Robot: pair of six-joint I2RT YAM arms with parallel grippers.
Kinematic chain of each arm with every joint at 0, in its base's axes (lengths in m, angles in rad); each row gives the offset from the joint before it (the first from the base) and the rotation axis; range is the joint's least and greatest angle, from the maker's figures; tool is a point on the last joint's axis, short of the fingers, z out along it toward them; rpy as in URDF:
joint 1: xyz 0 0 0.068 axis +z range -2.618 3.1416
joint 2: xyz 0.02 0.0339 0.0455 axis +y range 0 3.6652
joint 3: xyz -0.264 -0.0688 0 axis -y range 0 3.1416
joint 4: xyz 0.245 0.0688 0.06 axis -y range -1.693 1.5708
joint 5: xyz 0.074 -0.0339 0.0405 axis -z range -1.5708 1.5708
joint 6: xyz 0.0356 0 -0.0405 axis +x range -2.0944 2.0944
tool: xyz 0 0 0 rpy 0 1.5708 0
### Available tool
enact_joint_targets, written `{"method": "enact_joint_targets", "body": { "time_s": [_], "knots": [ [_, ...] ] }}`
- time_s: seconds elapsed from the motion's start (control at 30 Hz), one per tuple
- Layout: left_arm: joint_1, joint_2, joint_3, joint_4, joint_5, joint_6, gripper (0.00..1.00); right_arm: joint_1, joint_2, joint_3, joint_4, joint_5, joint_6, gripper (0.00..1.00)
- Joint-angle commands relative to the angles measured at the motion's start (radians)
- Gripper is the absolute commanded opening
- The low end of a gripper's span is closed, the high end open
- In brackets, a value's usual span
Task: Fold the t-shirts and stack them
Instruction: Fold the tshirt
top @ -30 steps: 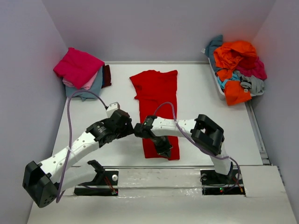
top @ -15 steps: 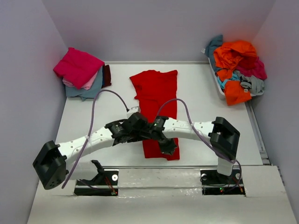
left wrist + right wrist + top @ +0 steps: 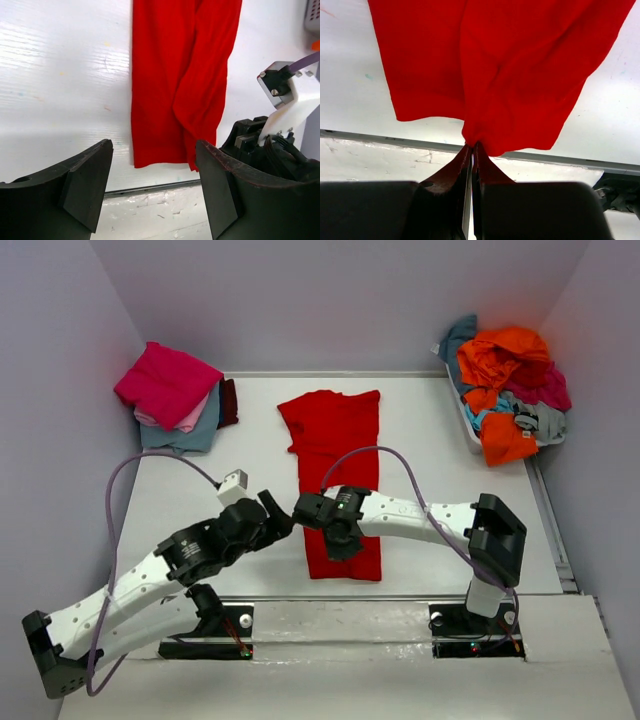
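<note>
Hidden in the top view: the right tool [image 3: 472,146] sits over the near part of the red shirt [image 3: 335,430], so the pinch point cannot be seen from above. The left tool's [image 3: 153,147] dark fingers are hard to separate from its dark wrist there.
Cut off: both wrist views lose the shirt's far end past their top edge. In the left wrist view the right arm blocks the lower right corner.
Hard to make out: how many shirts are in the bin [image 3: 466,428]; the pile [image 3: 505,365] is a tangle of orange, teal, grey and magenta.
Red shirt, place: middle of the desk [image 3: 200,500], running as a long narrow strip from near the far edge to just short of the near edge.
Red shirt, look: bright red, plain, doubled lengthways. It is wider at the far end, and a soft ridge runs down its length. At the near hem the cloth gathers to a point and fans out from it in loose folds.
Right tool: fingers pressed together, pinching that gathered bit of the shirt's near hem.
Left tool: fingers spread wide with nothing between them, over bare desk just left of the shirt's near end.
Folded stack [image 3: 170,385]: far left corner of the desk, magenta on top, with pale pink, grey-blue and maroon edges showing beneath.
Bin: far right corner of the desk, heaped above its rim.
</note>
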Motion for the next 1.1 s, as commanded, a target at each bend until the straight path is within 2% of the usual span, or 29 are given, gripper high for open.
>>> {"method": "enact_joint_targets", "body": {
  "time_s": [0.0, 0.17, 0.4, 0.73, 1.07],
  "knots": [
    [-0.002, -0.054, 0.036, -0.128, -0.145, -0.065, 0.78, -0.001, -0.029, 0.013, 0.027, 0.021, 0.026, 0.07],
    [-0.002, -0.013, 0.056, -0.148, -0.148, -0.060, 0.78, -0.001, -0.032, 0.018, 0.010, 0.017, 0.039, 0.07],
    [-0.002, 0.016, 0.066, -0.151, -0.147, -0.069, 0.78, -0.001, -0.115, -0.030, -0.024, 0.031, 0.090, 0.07],
    [-0.002, 0.113, 0.063, -0.076, -0.079, -0.013, 0.79, -0.001, -0.204, -0.067, -0.102, 0.067, 0.165, 0.07],
    [-0.002, 0.216, 0.085, -0.040, -0.038, 0.047, 0.79, 0.008, -0.310, -0.200, -0.113, 0.068, 0.259, 0.07]
  ]
}}
